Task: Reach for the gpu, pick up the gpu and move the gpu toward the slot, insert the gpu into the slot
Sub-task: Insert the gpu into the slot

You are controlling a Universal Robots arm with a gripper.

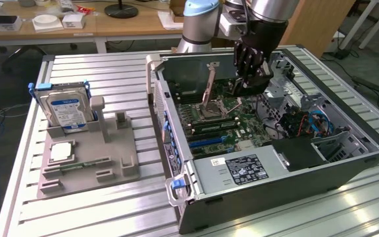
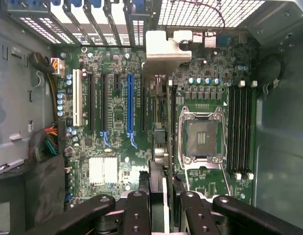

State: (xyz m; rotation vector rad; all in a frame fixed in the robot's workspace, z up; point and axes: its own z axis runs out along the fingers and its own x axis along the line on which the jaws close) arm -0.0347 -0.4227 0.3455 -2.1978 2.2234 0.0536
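My gripper point(image 1: 247, 81) is down inside the open computer case point(image 1: 347, 163), over the far part of the motherboard point(image 1: 232, 123). Its black fingers point(image 2: 136, 210) are shut on the gpu point(image 2: 160, 142). In the wrist view the gpu appears edge-on as a thin dark card running away from the fingers and ending in a silver bracket point(image 2: 163, 49). It hangs above the board, upright, between the long blue slot point(image 2: 130, 103) and the CPU socket point(image 2: 200, 134). The card lies parallel to the blue slot and to the side of it. A black slot point(image 2: 143, 105) lies closer to the card.
A grey fixture point(image 1: 120, 170) at the exterior view's left holds a silver hard drive point(image 1: 67, 111), a square chip point(image 1: 61, 150) and a green memory stick point(image 1: 77, 165). Inside the case are a power supply point(image 1: 242, 170), cable bundles point(image 2: 43, 142), memory slots point(image 2: 239, 127) and a raised socket lever point(image 1: 209, 84).
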